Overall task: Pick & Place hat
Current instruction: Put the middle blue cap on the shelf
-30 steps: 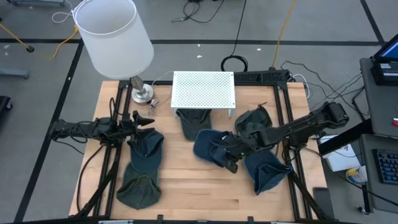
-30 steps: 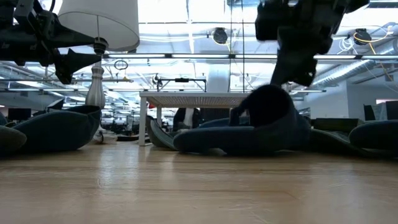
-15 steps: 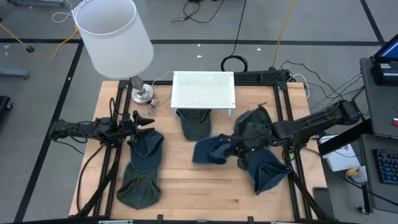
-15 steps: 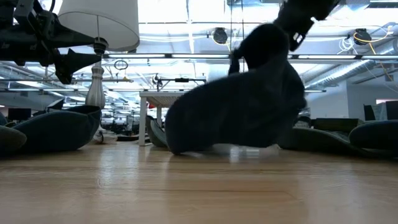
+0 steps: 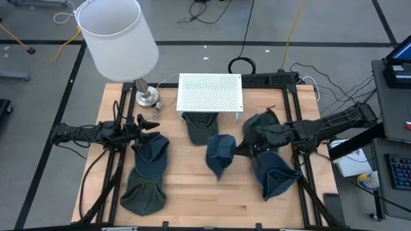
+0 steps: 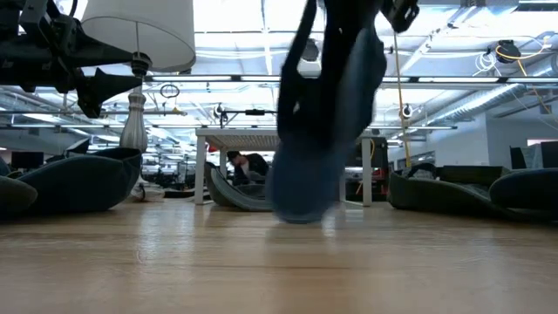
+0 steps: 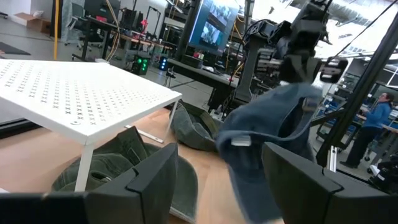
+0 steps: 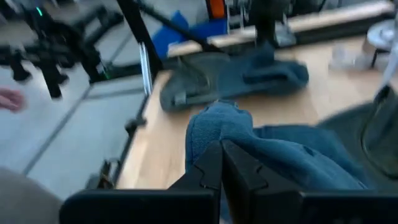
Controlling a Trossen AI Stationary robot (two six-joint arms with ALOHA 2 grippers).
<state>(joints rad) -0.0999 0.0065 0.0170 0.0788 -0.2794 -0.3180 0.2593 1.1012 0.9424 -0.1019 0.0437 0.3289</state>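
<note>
A blue denim hat (image 5: 220, 155) hangs near the table's middle, below my right gripper (image 5: 244, 149), which is shut on it. In the low view the hat (image 6: 330, 183) droops as a tall, blurred shape. My left gripper (image 5: 153, 125) is open and waits above the table's left side, over a dark hat (image 5: 151, 154). The left wrist view shows its open fingers (image 7: 152, 180) with the blue hat (image 7: 273, 124) farther off. My right gripper pinches a bunched fold of the blue cloth (image 8: 214, 127) between its two shut fingers, at the hat's upper end. The fingers reach in from the table's right side. The hat hangs slack below them; whether its lower end (image 6: 296, 209) touches the wood, I cannot tell.
A white perforated rack (image 5: 210, 92) stands at the far middle, with a green hat (image 5: 199, 127) partly under it. A lamp (image 5: 119, 38) stands at the far left. More hats lie at near left (image 5: 141, 192), near right (image 5: 276, 179) and right (image 5: 260, 125).
My right gripper has risen almost straight up, staying shut on the blue hat. The hat lay flat on the wood; it has been pulled up and now hangs narrow below the fingers.
</note>
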